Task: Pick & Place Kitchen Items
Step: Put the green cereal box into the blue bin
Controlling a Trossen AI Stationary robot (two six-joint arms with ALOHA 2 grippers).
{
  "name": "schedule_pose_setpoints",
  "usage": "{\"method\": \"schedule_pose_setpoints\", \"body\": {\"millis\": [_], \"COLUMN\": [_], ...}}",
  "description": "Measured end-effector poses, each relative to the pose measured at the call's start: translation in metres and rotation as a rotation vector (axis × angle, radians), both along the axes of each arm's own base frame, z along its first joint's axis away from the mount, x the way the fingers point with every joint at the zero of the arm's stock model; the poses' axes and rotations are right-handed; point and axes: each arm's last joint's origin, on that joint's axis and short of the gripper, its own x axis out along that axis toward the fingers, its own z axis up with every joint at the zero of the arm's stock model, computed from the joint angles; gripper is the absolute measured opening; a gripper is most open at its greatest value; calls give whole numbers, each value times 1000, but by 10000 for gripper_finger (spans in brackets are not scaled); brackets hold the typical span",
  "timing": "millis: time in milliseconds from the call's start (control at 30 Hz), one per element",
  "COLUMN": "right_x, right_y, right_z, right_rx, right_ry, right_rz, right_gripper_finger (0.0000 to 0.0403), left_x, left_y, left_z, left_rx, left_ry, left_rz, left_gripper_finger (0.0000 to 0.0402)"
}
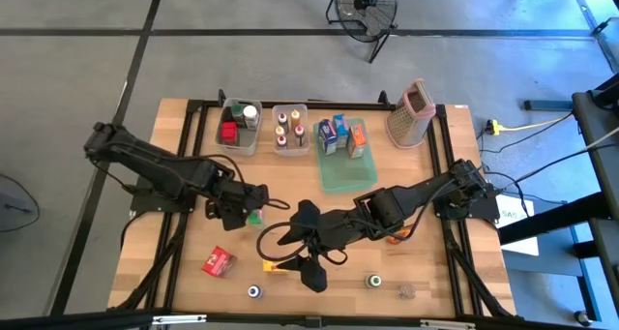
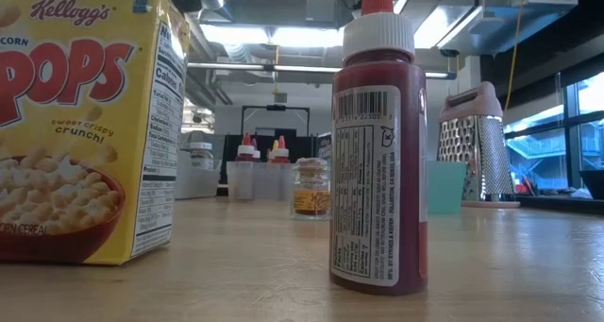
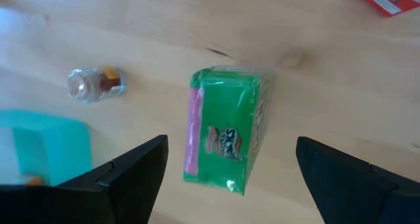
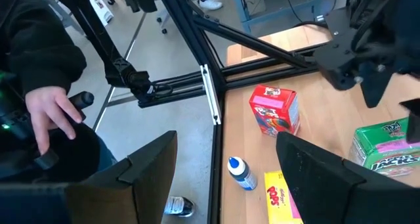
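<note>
At table centre: left gripper (image 3: 230,168) angled down, fingers spread wide astride green carton (image 3: 226,129), not gripping; right gripper (image 4: 226,168) at six o'clock, wide open, empty.

Both arms matte black, built of chunky jointed segments. Left arm (image 1: 160,165): blocky housings, dark throughout. Right arm (image 1: 416,195): same finish, black cable looping off forward links. Left end effector (image 3: 230,178): two broad black wedge fingers, bevelled edges. Right end effector (image 4: 226,168): same wedge fingers, faint sheen.
</note>
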Motion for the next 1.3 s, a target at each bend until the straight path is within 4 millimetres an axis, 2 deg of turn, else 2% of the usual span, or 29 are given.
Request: {"method": "schedule_pose_setpoints", "body": {"millis": [500, 700, 1300], "right_x": [1, 1, 1], "right_y": [-3, -3, -3], "right_z": [0, -1, -1], "right_rx": [-9, -11, -14], "right_ry": [1, 4, 1], "right_rz": [-3, -6, -12], "right_gripper_finger": [263, 264, 264], "left_x": [23, 24, 19], "left_y": [-6, -6, -4], "left_z": [-33, -36, -37], "left_rx": [40, 43, 47], "left_ry": [125, 145, 196], "left_rz": [17, 31, 96], "left_gripper_finger": [331, 327, 206]}}
